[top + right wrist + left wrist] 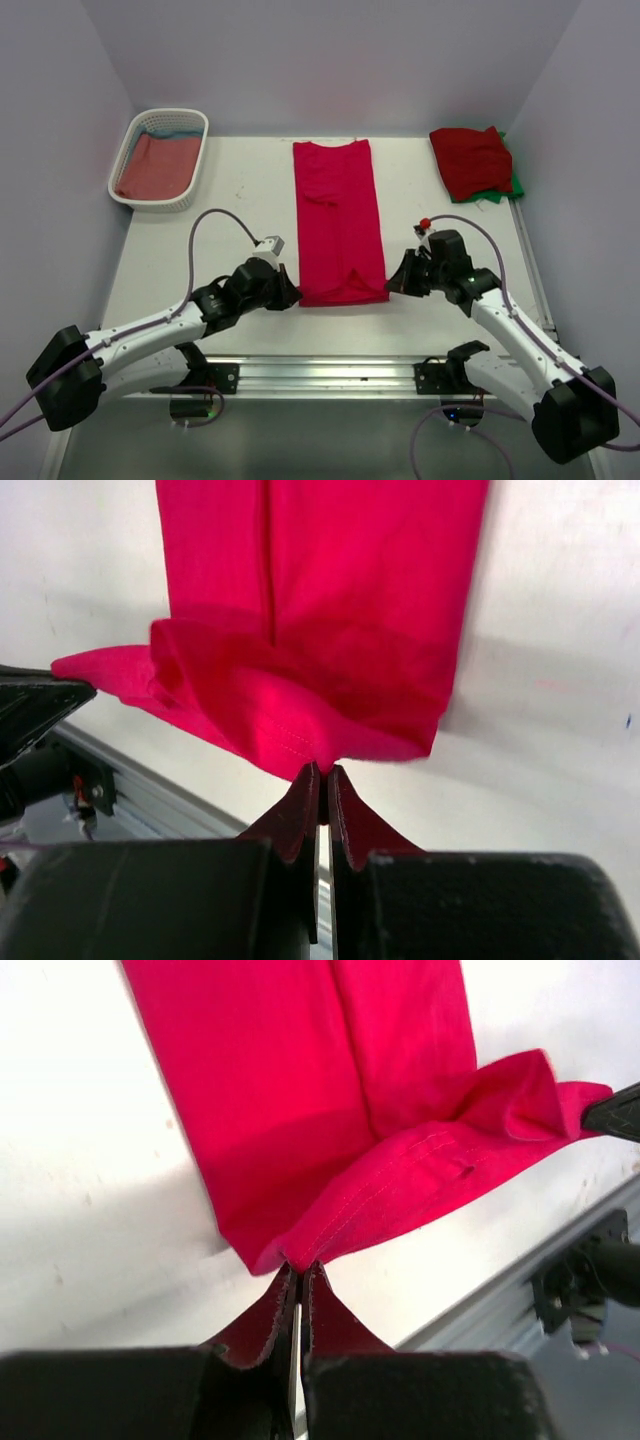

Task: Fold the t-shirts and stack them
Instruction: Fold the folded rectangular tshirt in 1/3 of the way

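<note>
A bright crimson t-shirt (338, 215) lies mid-table, folded into a long narrow strip running away from me. Its near hem is lifted a little and sags between the two grippers. My left gripper (292, 297) is shut on the near left corner of the hem, and the wrist view shows cloth (300, 1110) pinched at the closed tips (298, 1265). At the near right corner my right gripper (392, 287) is shut the same way, its tips (323, 770) biting the crimson t-shirt (320, 610). At the back right, a darker red tee (470, 160) lies folded on a green one (515, 187).
A white slatted basket (150, 204) stands at the back left with a dusty-red tee (155, 168) over a blue one (175, 130). A metal rail (330, 372) runs along the table's near edge. Purple walls close in the left, back and right sides.
</note>
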You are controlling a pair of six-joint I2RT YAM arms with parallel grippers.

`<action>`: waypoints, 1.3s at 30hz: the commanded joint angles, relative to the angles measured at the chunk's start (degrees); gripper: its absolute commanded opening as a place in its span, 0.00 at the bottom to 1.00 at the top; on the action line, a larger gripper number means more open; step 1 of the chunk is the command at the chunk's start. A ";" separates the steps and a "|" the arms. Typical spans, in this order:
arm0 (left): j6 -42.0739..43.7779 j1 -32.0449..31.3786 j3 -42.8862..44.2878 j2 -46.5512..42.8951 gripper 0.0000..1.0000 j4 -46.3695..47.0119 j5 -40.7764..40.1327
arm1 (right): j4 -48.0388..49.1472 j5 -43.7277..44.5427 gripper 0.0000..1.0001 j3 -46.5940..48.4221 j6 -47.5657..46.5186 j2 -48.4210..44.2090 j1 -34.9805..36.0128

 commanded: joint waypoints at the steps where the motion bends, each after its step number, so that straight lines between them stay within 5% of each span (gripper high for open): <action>1: 6.27 1.42 3.53 2.11 0.00 7.67 -8.08 | 9.63 3.82 0.00 4.04 -3.94 4.93 -0.01; 18: 15.50 13.54 10.99 21.16 0.00 25.26 -7.56 | 22.03 12.78 0.00 20.12 -6.93 30.33 -0.10; 26: 20.42 24.60 38.74 45.04 0.03 22.65 2.10 | 15.98 25.84 0.00 49.08 -6.76 53.26 -1.33; 27: 20.60 26.02 45.39 47.44 0.20 21.41 4.54 | 14.31 27.79 0.40 52.18 -6.49 57.90 -1.85; 28: 20.52 27.34 48.67 49.55 0.40 19.75 5.44 | 12.12 29.64 0.59 55.78 -6.40 60.20 -1.86; 29: 19.65 30.22 51.66 52.62 0.91 15.47 5.88 | 9.05 30.79 0.74 63.82 -6.66 62.23 -1.86; 30: 19.29 31.47 54.65 53.26 1.00 14.21 6.06 | 3.54 31.85 0.95 66.86 -7.01 64.51 -1.94; 39: 17.45 35.17 37.31 37.90 1.00 17.36 6.50 | 13.33 32.30 0.99 46.08 -9.74 46.00 -1.86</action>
